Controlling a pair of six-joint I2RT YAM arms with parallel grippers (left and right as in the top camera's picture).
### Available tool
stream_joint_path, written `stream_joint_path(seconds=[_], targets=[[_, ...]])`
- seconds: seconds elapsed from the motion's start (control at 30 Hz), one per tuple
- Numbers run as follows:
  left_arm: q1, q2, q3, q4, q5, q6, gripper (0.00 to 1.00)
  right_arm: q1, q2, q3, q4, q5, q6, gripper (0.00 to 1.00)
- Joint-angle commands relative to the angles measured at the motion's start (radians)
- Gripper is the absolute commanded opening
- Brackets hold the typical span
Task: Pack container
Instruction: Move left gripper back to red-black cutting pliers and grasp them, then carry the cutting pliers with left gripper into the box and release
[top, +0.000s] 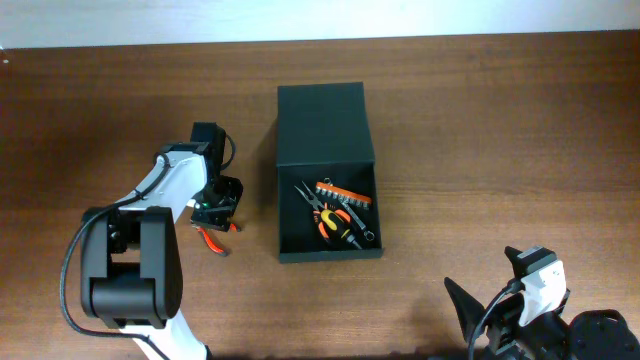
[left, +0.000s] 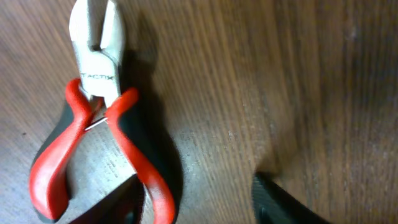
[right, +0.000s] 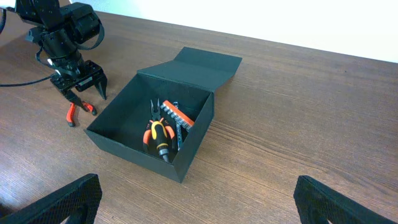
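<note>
A brown wooden table (top: 480, 120) carries the dark green, matte, rectangular container (top: 322, 125) at its centre, flap lid folded back, with orange-handled pliers (top: 330, 222) inside. To its left, the left gripper (right: 86, 92) hangs with fingers half open over red-handled cutters (left: 96, 74). The right gripper (right: 196, 186) is spread wide, well apart from the container.

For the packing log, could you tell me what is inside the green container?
Inside the container: orange-handled pliers, an orange bit holder and a slim dark tool. Anything beneath them is hidden.
</note>
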Motion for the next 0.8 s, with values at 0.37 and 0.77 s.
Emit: stream_joint_path(seconds=[0.37, 0.77], targets=[[0.003, 0.051, -0.010, -0.005, 0.029, 0.017, 0.08, -0.003, -0.008, -0.003, 0.005, 0.016, 0.012, 0.99], [0.002, -0.061, -0.010, -0.005, 0.031, 0.017, 0.02, -0.003, -0.008, -0.003, 0.005, 0.016, 0.012, 0.99]])
